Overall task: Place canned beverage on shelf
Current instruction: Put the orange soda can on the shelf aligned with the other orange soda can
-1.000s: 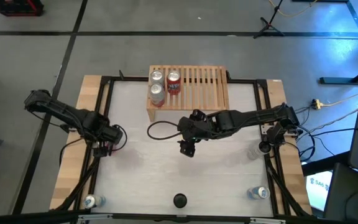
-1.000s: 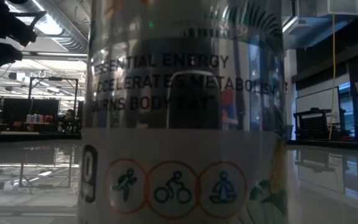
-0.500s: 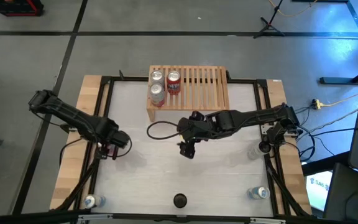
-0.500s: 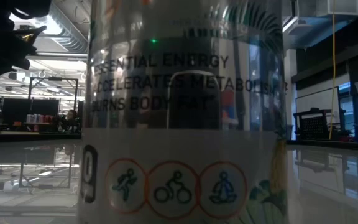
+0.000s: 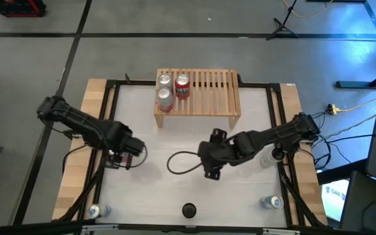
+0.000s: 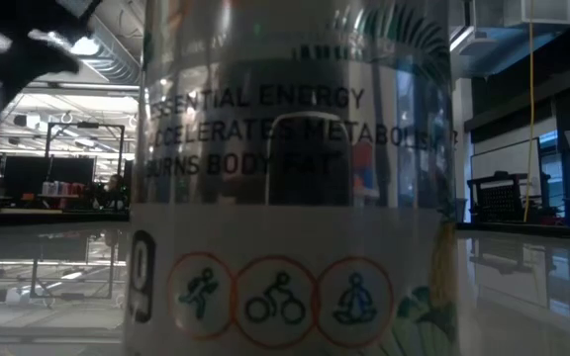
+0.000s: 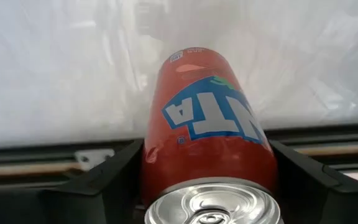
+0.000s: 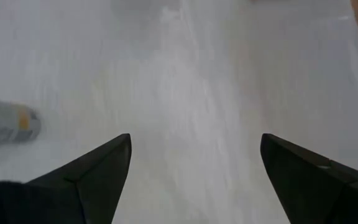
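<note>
The left gripper (image 5: 130,149) sits over the table's left side, near the left rail, with a red can (image 7: 207,146) between its fingers (image 7: 114,174); the wrist view shows both dark fingers pressed against the can's sides, so the jaws are closed on it at about half their spread. The can's long axis runs straight out along the gripper's pointing direction, its silver top toward the wrist camera and its base away; it is lifted clear of the white table (image 5: 149,189). The shelf (image 5: 204,91) stands at the table's far edge, centred, its long side across the table and its slats running front to back. Three cans (image 5: 172,88) stand upright, bunched on its left end; the middle and right slats are bare. The right gripper (image 5: 213,171) hangs over the table's middle, right of centre, its fingers (image 8: 98,168) spread wide with nothing between them, a cable looping to its left. Open white tabletop lies between the left gripper and the shelf's front edge. Other cans stand near the front corners (image 5: 95,211), and one stands at the front edge, filling the low view (image 6: 295,198).
</note>
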Robot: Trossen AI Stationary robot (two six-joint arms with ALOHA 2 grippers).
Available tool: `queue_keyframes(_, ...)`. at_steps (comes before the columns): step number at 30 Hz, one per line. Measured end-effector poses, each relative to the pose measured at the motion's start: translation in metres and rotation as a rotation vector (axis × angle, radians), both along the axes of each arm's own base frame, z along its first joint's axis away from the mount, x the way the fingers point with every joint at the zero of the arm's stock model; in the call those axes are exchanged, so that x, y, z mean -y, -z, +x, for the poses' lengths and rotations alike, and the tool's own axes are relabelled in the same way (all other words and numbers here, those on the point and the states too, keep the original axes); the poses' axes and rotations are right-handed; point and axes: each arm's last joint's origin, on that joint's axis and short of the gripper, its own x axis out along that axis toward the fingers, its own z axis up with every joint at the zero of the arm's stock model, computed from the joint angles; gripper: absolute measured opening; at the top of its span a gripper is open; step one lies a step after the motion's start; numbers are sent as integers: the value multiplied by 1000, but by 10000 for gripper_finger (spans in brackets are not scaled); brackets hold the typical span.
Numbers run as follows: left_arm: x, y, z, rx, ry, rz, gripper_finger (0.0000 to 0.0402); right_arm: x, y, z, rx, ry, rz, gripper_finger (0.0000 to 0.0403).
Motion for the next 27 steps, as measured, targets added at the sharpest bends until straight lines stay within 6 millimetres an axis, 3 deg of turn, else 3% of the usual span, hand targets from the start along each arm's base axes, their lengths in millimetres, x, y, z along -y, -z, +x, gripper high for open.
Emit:
queue_keyframes(5, 15, -17, 49, 53, 26, 9, 276, 0, 7, -29, -6, 16, 18, 346)
queue_keyframes(12, 37, -16, 117, 60, 69, 31, 277, 5, 23, -78, 34, 56, 82, 346)
queue_keyframes(20, 48, 15, 183, -8, 138, 38, 277, 13, 37, -108, 68, 88, 132, 346)
queue_keyframes(24, 52, 36, 201, -44, 157, 53, 277, 13, 37, -111, 70, 72, 135, 346)
queue_keyframes(27, 53, 38, 204, -46, 165, 47, 278, 13, 37, -111, 65, 61, 140, 346)
